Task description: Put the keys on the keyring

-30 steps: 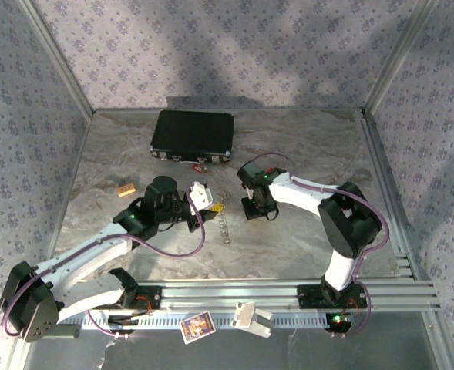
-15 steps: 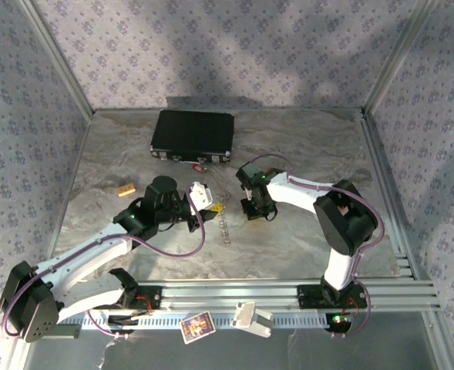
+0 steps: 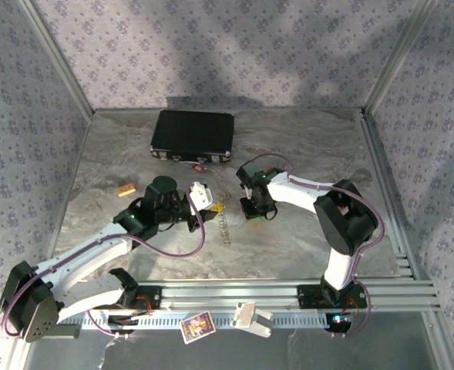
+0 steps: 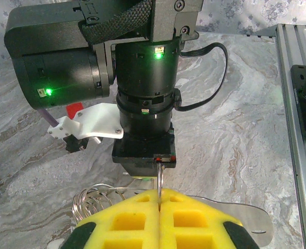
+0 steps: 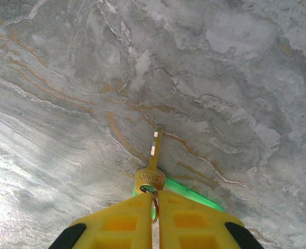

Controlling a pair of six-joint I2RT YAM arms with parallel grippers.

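My left gripper (image 4: 159,194) is shut, its yellow pads pinching a thin silvery ring of the keyring seen edge-on; more silvery loops (image 4: 88,199) coil out to its left. From above, the left gripper (image 3: 215,204) hovers mid-table with a metal whisk (image 3: 225,227) lying just below it. My right gripper (image 5: 154,194) is shut on a small ring threaded through the head of a brass key (image 5: 153,150), which lies flat on the marble. A green plastic piece (image 5: 191,193) shows under the key's head. From above, the right gripper (image 3: 255,211) points down a little right of the left one.
A black case (image 3: 193,135) lies at the back, with a small red piece (image 3: 199,165) at its front edge. A small wooden block (image 3: 126,190) sits at the left. The right arm's wrist (image 4: 142,83) looms close ahead of the left gripper. A card (image 3: 197,326) lies on the front rail.
The right gripper has edged slightly left over the table. The left arm has not moved.
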